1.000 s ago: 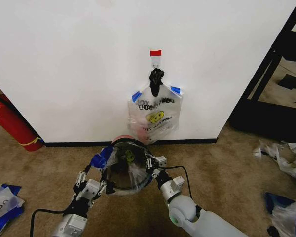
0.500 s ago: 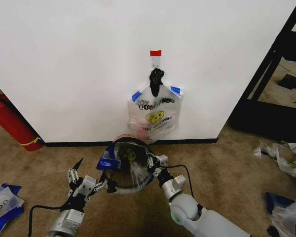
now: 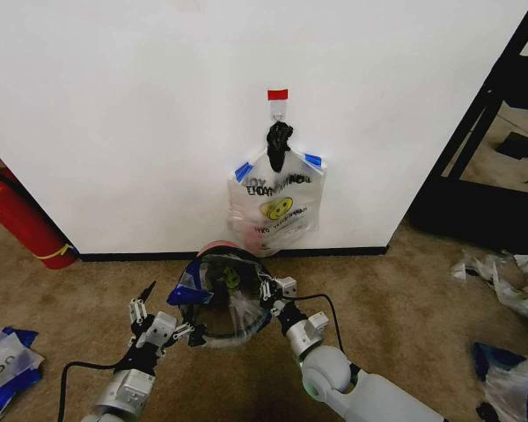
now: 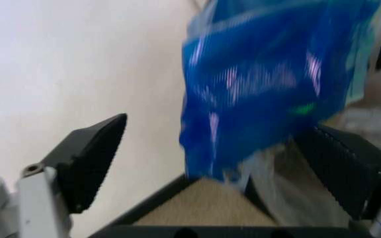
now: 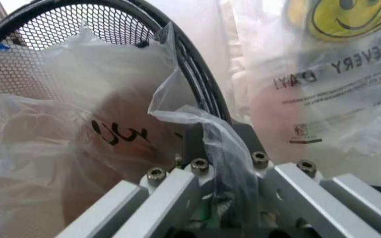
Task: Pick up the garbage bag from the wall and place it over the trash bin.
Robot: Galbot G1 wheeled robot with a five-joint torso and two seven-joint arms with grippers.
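In the head view, a garbage bag (image 3: 222,297) lies draped in and over the trash bin (image 3: 213,332) at lower centre; the plastic hides most of the bin's rim and inside, and only a sliver of its red base shows at the top edge. A yellow smiley is faintly visible through the film, but no lettering on this bag can be read here. The left gripper (image 3: 165,315) sits at the bin's left side with its fingers spread apart, one pointing up and slightly right, the other near the rim under the bag's blue handle; whether that finger touches the plastic is hard to tell. The right gripper (image 3: 267,294) is at the bin's right rim, its tips buried in the film. On the wall (image 3: 123,114) above, a second bag (image 3: 276,207) hangs from a hook under a red tape strip (image 3: 277,94), with a black knotted lump (image 3: 278,144) covering its top; its dark lettering is crumpled and unreadable. A fire extinguisher (image 3: 19,218) is cut off at the left edge, and loose bags (image 3: 4,365) lie cut off at the lower corners. In the left wrist view, the blue handle (image 4: 263,84) hangs blurred between two wide-apart black fingers (image 4: 91,158), clasped by neither. In the right wrist view, the jaws are clenched on a fold of clear plastic against the bin's mesh wall (image 5: 78,29); "EVERY DAY" and a smiley face (image 5: 349,17) show on the hanging bag at upper right, the smaller print being illegible.
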